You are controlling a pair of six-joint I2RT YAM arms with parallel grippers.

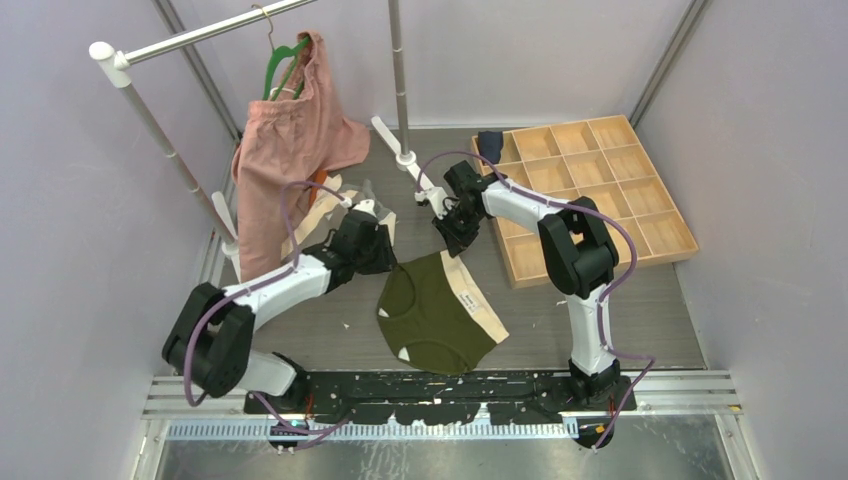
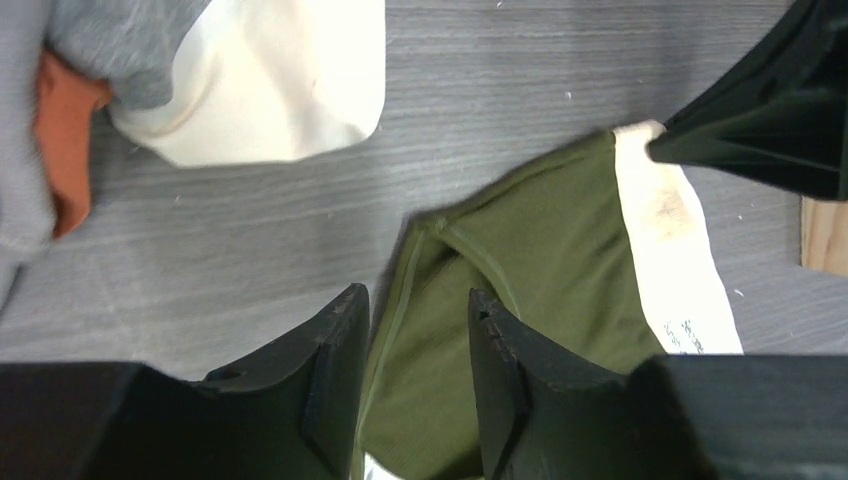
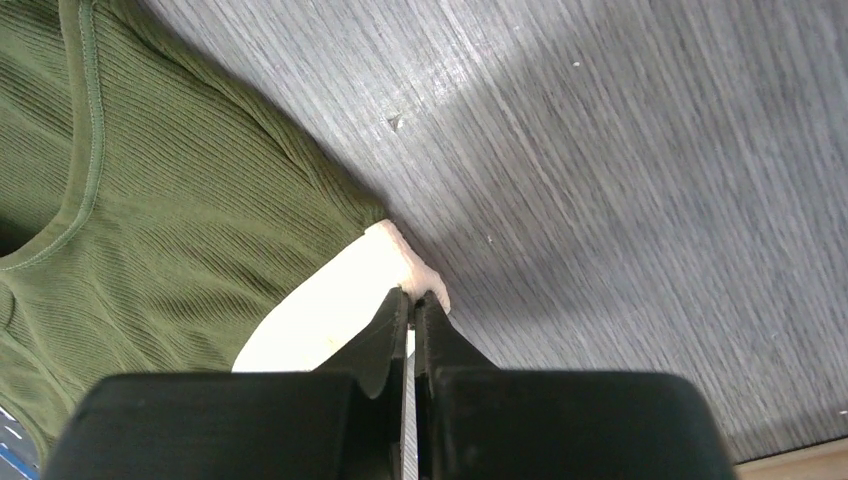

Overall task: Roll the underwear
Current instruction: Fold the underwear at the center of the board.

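Closest to the lens, your right gripper [image 3: 412, 305] is clamped tight on the far corner of the cream waistband [image 3: 330, 300], its jaws pressed together with only that thin fold of cloth between them. Your left gripper [image 2: 415, 300] is a different story: its jaws stand partly apart, straddling a folded edge of the olive cloth, and nothing looks pinched there. The olive underwear [image 1: 432, 312] lies unrolled and somewhat rumpled in the middle of the worktop [image 1: 640, 310], closer to the near edge than the far one, with its waistband along the side facing the right edge. A heap of other pairs [image 1: 335, 195] sits toward the left edge, just beyond your left arm, and the wooden tray [image 1: 560, 127] fills the far right corner with one dark piece [image 1: 490, 145] in its far-left compartment. You appear to be at the spreading step, getting this pair flat before any roll begins. Next, you likely need to close the left gripper on the olive edge beneath it, then draw both grippers apart to smooth the cloth. Pull gently, since the thin fabric may bunch or slip from a corner grip.
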